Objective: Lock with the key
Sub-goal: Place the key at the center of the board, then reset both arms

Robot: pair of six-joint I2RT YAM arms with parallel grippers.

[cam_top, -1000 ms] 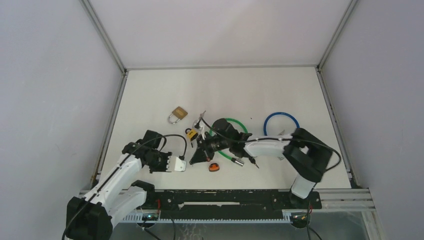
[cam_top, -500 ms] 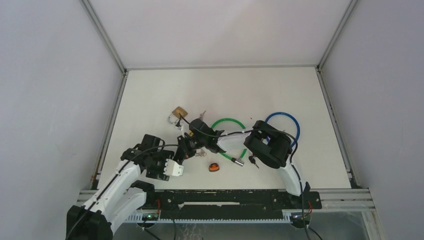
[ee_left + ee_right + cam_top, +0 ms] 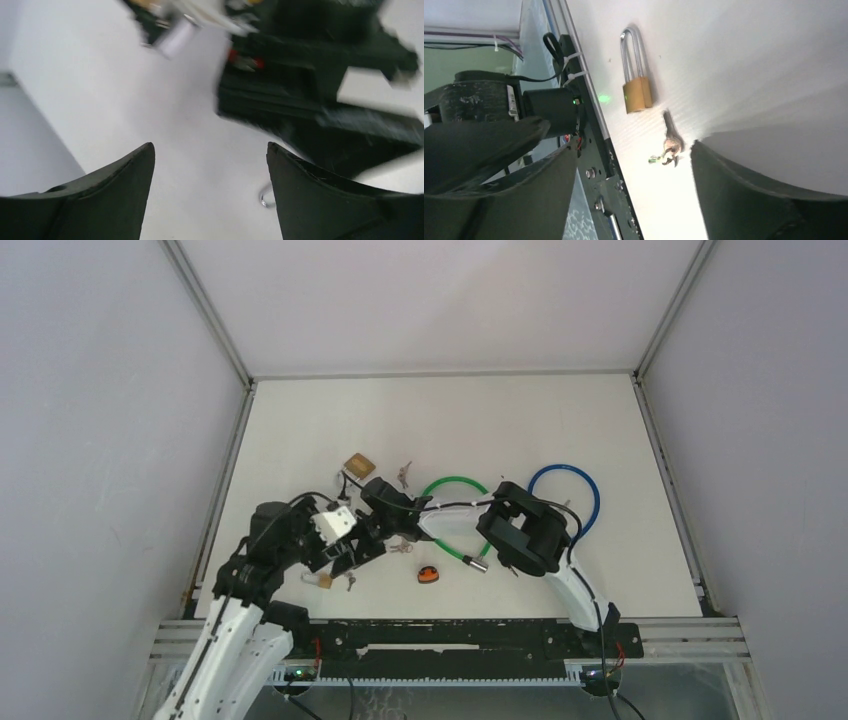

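A small brass padlock [image 3: 636, 86] with a long steel shackle lies flat on the white table, and a key [image 3: 670, 143] on a ring lies just beside it. From above, the padlock [image 3: 322, 581] and key [image 3: 350, 583] sit near the front edge, left of centre. My right gripper [image 3: 634, 146] hangs open above them with nothing between its fingers. My left gripper [image 3: 210, 145] is also open and empty over bare table, with a padlock's shackle [image 3: 267, 198] by its right finger. The two grippers [image 3: 350, 540] stand close together, and the right arm's black body [image 3: 320, 90] fills the left wrist view.
A second brass padlock [image 3: 358, 462] and a bunch of keys [image 3: 404, 475] lie farther back. A green cable loop [image 3: 455, 512] and a blue one [image 3: 563, 496] lie to the right. A small orange object [image 3: 428, 575] sits near the front rail [image 3: 450, 632].
Both grippers have gone from shut to open. The left arm has swung up and back. The small padlock and key now lie loose near the front edge.
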